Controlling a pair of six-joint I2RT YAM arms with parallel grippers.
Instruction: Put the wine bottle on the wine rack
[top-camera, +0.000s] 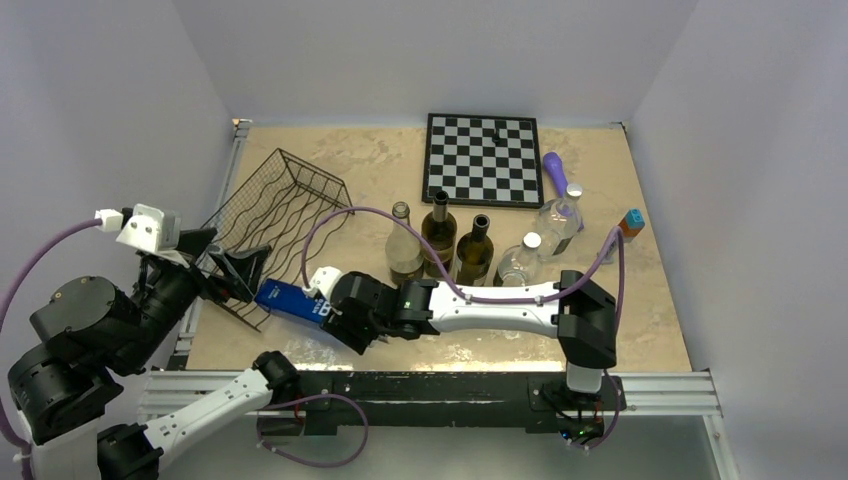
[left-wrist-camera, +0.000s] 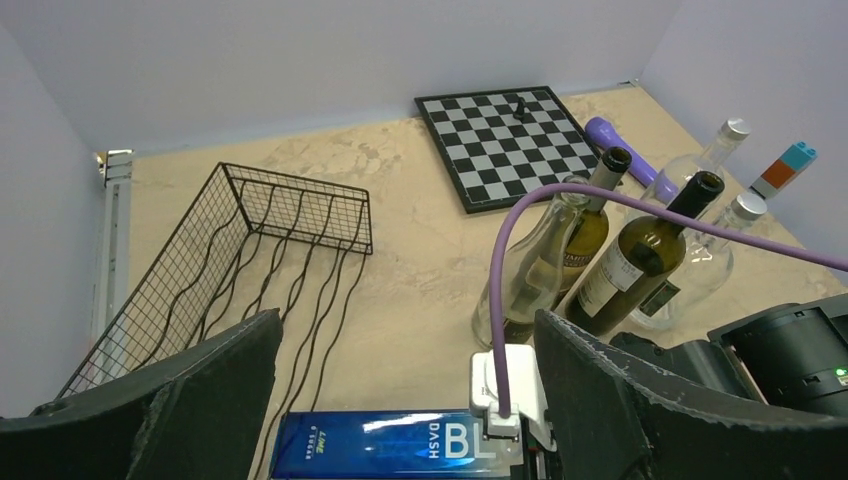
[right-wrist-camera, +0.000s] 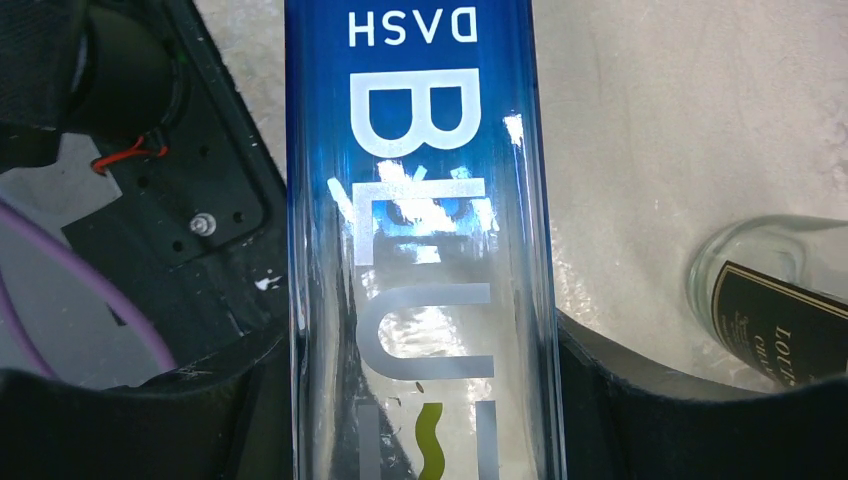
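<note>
My right gripper (top-camera: 335, 312) is shut on a blue glass bottle (top-camera: 290, 298) lettered "BLUE DASH" and holds it lying flat, its free end by the near corner of the wine rack (top-camera: 280, 205). In the right wrist view the bottle (right-wrist-camera: 420, 250) fills the gap between the pads (right-wrist-camera: 620, 400). The black wire rack is empty and stands at the table's left. My left gripper (top-camera: 235, 268) is open and empty at the rack's near end. In its wrist view (left-wrist-camera: 405, 335) the blue bottle (left-wrist-camera: 390, 445) lies below the spread fingers, with the rack (left-wrist-camera: 270, 230) ahead.
Three wine bottles (top-camera: 439, 232) stand mid-table right beside my right arm, with two clear bottles (top-camera: 517, 262) to their right. A chessboard (top-camera: 484, 158) lies at the back, a purple object (top-camera: 556, 172) and an orange-blue block (top-camera: 630, 222) at the right.
</note>
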